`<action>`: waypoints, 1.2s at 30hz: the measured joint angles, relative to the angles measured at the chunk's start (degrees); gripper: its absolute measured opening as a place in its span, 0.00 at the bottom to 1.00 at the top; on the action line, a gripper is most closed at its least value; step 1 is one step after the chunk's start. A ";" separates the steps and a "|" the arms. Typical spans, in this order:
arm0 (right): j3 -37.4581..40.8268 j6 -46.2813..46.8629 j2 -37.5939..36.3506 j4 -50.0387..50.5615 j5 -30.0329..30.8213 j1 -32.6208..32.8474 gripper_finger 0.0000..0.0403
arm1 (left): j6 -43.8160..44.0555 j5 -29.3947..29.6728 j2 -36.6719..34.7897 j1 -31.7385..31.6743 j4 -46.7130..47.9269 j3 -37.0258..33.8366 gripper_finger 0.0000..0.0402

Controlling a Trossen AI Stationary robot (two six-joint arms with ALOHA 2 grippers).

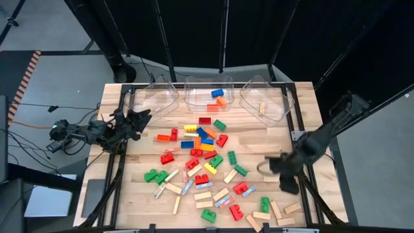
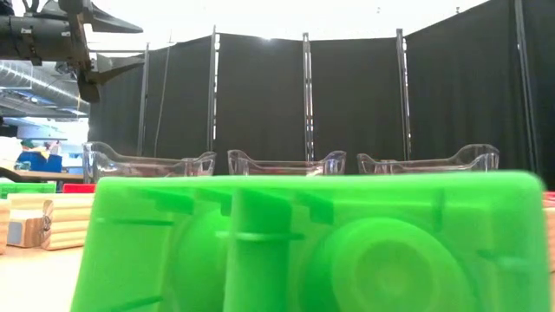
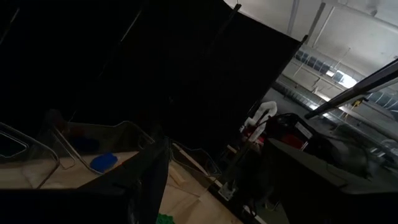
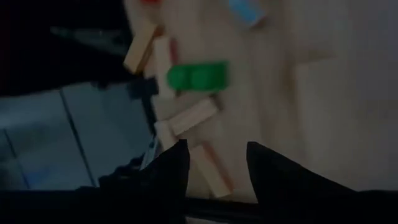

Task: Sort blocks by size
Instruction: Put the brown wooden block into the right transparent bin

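The blocks (image 1: pixel 206 169) lie scattered over the middle and near part of the counter (image 1: pixel 304 97), studded bricks toward the centre, tan bars mostly toward the near edge. A few already sit in the bins (image 1: pixel 209 90) along the far edge: a blue and two orange in the middle bin, one tan bar in the right bin.

The right wrist view shows a tan bar (image 4: pixel 194 117) just ahead of the right jaws, its long axis running obliquely across the gap, with a green brick (image 4: pixel 198 76) beyond it. The right gripper (image 4: pixel 214 165) hangs over the near right part of the counter, jaws spread and holding nothing. This arm is judged the nearer to the near-right bars.

The left gripper (image 1: pixel 134 120) waits raised at the far left, beside the left bin; jaws spread, empty.
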State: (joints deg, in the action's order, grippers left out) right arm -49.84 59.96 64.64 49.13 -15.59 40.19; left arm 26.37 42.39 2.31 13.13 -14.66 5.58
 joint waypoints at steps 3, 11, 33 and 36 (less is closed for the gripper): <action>0.00 2.11 4.56 -7.52 -0.14 2.99 0.43 | 1.12 0.04 0.00 -0.01 0.00 0.00 0.67; -0.03 8.98 17.55 -27.67 0.09 9.29 0.42 | 1.33 0.11 0.00 0.00 0.02 0.00 0.67; -5.38 41.63 28.75 -17.54 14.06 18.06 0.40 | 1.40 0.11 0.00 -0.01 0.00 0.00 0.67; -5.43 42.59 29.49 -17.25 14.34 18.35 0.43 | 1.38 0.11 0.00 0.00 0.00 0.00 0.67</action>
State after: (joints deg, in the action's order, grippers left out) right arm -55.27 102.55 94.13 31.89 -1.26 58.54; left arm 27.75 42.50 2.31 13.14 -14.66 5.58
